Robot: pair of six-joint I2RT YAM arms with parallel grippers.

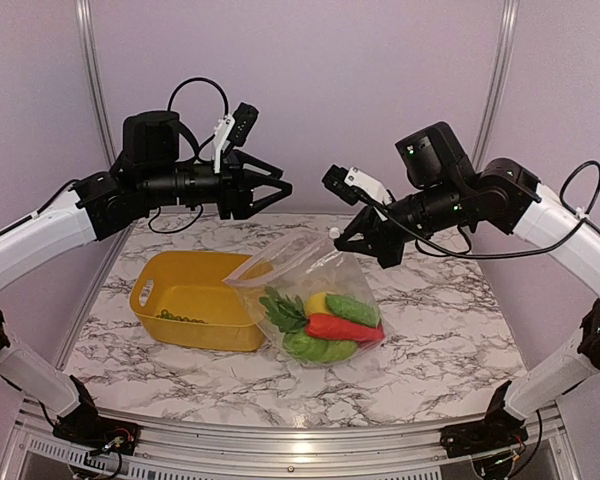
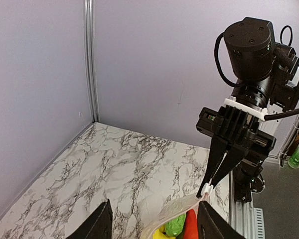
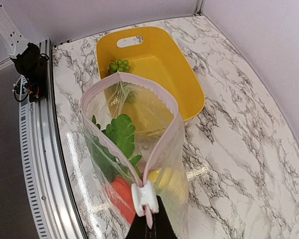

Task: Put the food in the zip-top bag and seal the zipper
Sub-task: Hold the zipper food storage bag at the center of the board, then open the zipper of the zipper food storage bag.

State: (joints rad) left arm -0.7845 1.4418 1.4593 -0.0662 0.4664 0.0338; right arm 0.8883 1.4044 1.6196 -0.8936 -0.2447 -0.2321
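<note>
The zip-top bag stands on the marble table beside the yellow basket, its mouth gaping. Inside lies the food: a leafy green piece, a lemon, a red carrot and a green pear. The pink zipper rims the mouth and ends at a white slider. My right gripper is shut on the zipper's end just behind that slider, holding the bag up. My left gripper hovers open above the bag's far corner, and its fingers hold nothing.
A yellow basket sits left of the bag with a small green bunch in it. Purple walls and metal posts close in the back and sides. The table's metal rail runs along its near edge.
</note>
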